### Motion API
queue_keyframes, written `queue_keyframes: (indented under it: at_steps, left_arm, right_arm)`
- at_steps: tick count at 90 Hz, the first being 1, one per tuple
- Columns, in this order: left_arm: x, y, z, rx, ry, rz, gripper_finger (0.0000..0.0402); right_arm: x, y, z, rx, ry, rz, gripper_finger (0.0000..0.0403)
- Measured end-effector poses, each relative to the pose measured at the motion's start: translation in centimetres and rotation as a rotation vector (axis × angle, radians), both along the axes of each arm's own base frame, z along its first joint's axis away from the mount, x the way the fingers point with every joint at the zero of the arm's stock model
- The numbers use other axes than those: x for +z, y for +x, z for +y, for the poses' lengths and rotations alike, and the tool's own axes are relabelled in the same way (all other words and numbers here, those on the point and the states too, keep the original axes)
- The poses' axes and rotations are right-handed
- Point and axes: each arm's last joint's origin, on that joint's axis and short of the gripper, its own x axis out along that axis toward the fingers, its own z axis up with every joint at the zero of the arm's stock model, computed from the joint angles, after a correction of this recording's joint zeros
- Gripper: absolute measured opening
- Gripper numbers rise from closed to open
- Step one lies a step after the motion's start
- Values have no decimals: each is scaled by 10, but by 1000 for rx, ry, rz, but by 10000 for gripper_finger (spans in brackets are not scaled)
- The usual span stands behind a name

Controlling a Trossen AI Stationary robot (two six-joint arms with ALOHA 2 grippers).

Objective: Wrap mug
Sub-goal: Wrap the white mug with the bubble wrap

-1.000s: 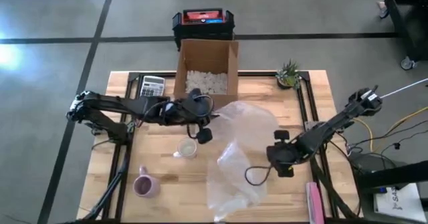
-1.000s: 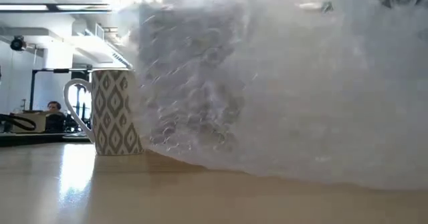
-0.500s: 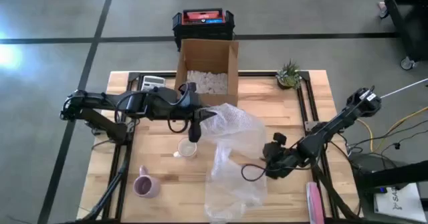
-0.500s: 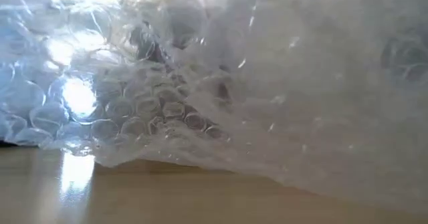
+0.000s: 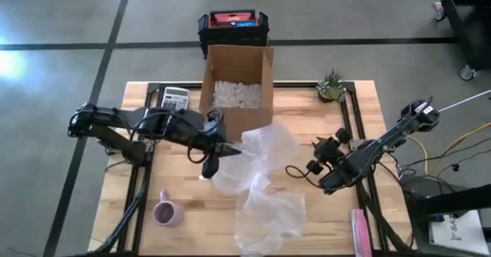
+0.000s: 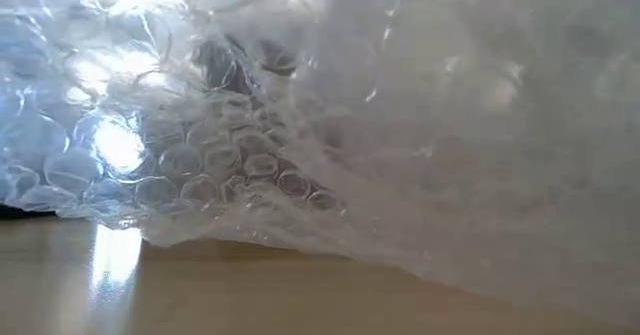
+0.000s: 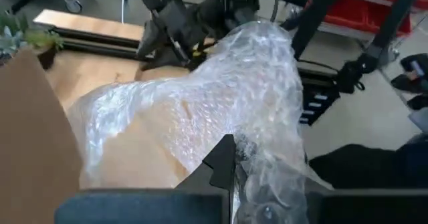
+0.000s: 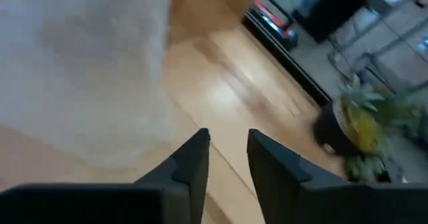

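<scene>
Bubble wrap (image 5: 257,165) lies draped over the mug at table centre; left gripper (image 5: 213,159) pinches its 9 o'clock edge, nearer; right gripper (image 5: 316,165), fingers parted and empty, sits at 3 o'clock.

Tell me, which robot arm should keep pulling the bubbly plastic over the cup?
Probably the left. Its gripper is clamped on the bubble wrap, right where the sheet drapes over the mug spot. The right gripper sits off the sheet's edge, holding nothing.
</scene>
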Motion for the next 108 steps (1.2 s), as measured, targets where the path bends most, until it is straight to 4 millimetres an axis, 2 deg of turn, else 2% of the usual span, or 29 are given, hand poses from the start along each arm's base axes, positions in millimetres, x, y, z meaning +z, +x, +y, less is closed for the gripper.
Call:
queue_keyframes:
  at_steps: [15,22,30,44,56,65,73,86,108]
  left_arm:
    - [17,7,3,69,53,-196,0]
    - [26,9,3,70,67,-296,0]
    - [35,9,2,67,86,-389,0]
    - [44,9,2,70,87,-477,0]
    - [45,10,1,64,79,-494,0]
    - [44,10,0,36,45,-481,0]
    - [41,10,-4,-32,-4,-452,0]
    - [33,7,-16,-123,-43,-359,0]
    - [-6,3,-44,-212,-53,-162,0]
  right_arm:
    - [-8,11,23,251,295,105,54]
    - [-16,20,40,407,379,21,45]
    - [-29,30,49,522,348,-131,35]
    - [-58,49,32,425,169,-337,21]
    - [-71,70,14,360,135,-502,10]
    - [-74,79,7,395,42,-474,3]
    - [-64,74,2,338,-141,-366,1]
    - [-38,51,-9,169,-461,-185,2]
    - [20,16,-23,139,-492,-237,0]
